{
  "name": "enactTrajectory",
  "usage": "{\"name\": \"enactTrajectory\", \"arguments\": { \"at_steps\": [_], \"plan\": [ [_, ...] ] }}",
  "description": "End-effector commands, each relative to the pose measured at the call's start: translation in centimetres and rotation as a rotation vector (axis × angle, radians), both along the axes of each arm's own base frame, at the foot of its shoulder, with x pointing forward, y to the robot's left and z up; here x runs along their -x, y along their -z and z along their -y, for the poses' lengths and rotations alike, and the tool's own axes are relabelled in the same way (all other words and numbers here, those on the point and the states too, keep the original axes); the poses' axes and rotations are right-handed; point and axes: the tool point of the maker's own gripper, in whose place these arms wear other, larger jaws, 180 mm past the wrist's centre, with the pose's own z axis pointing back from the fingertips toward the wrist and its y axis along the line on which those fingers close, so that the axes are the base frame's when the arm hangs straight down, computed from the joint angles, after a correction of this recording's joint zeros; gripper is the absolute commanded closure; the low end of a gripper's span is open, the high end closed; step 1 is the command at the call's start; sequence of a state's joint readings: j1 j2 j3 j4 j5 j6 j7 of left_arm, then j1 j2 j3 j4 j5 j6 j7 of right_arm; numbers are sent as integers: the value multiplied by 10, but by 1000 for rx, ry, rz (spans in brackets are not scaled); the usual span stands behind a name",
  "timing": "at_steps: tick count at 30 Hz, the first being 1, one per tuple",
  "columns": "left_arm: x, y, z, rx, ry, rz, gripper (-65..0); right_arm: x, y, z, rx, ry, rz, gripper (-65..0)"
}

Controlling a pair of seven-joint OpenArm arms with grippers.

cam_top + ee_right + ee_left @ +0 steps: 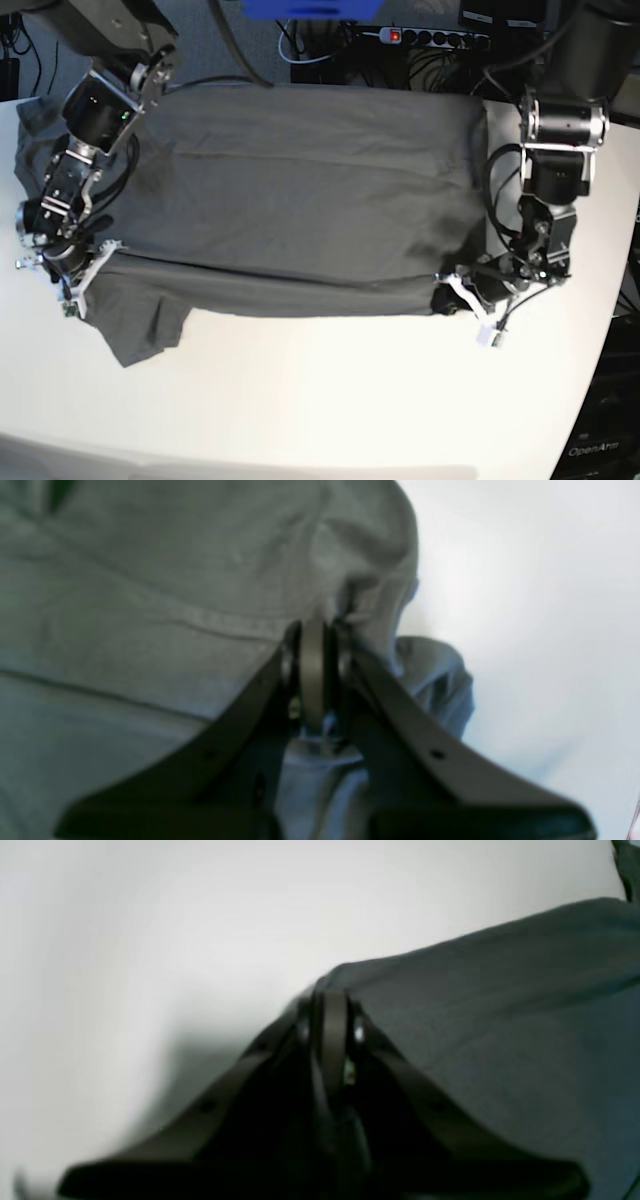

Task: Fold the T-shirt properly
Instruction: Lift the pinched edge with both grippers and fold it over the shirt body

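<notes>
Both grippers pinch T-shirt point(290, 200) edge; bare table point(350, 400) ahead

Left wrist view. The left gripper point(327, 1000) filled the lower centre of the frame, its two dark fingers point(430, 1110) converging upward to a point where the jaws met, pinched on a corner of the T-shirt point(500, 1030). The dark grey cloth spread from that corner across the right half of the frame, its upper edge running toward the upper right. The white table point(175, 930) occupied the left and upper areas, blurred. A shadow lay just left of the gripper.
</notes>
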State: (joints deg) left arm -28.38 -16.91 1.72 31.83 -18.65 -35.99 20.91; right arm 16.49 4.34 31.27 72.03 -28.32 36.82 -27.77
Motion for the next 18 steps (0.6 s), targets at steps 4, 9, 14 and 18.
{"name": "enactTrajectory", "arguments": {
  "at_steps": [4, 9, 14, 18],
  "plan": [
    [34, 13, -28, -138, 20, -102, -25, -15, -33, 8, 44, 9, 88, -9],
    [40, -10, -23, -198, 76, -51, -25, -5, -39, 12, 76, 15, 95, -9],
    [45, -24, -18, -233, 110, -21, -25, 10, -47, 5, 108, 12, 116, -9],
    [54, -24, -15, -247, 129, -25, -25, 23, -48, 5, 132, 13, 113, -9]
  ]
}}
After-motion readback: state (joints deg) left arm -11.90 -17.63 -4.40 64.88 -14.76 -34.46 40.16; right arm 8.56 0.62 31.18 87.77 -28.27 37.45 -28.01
